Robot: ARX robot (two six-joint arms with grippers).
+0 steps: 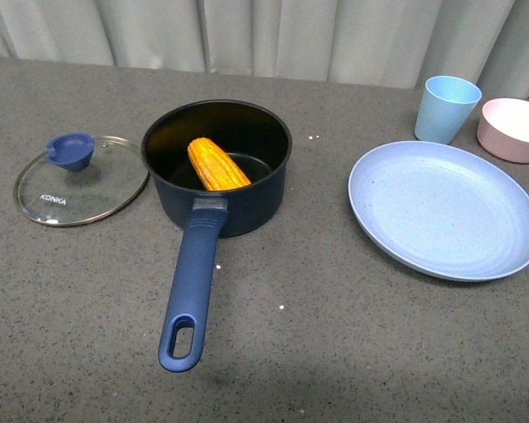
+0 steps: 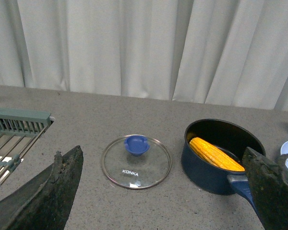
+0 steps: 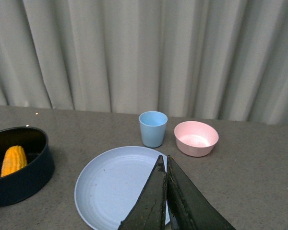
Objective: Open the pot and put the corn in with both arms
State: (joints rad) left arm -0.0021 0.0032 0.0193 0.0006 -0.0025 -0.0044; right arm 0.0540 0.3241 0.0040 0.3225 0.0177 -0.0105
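— Fingers?
— My left gripper [image 2: 163, 191] is spread wide, holding nothing; right gripper [image 3: 165, 201] is pressed closed, empty.
— Table, left to right?
— Glass lid [image 1: 81, 181], then the pot [image 1: 216, 167] with the corn [image 1: 218, 164] leaning inside, blue plate [image 1: 445, 210], blue cup [image 1: 447, 108], pink bowl [image 1: 514, 129].

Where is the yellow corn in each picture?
Front view: the corn leans inside the pot, left of the middle.
Left wrist view: it lies in the pot at the right side, beside the glass lid.
Right wrist view: only its end shows in the pot at the far left edge.
Shared landmark: the dark blue pot holding it.
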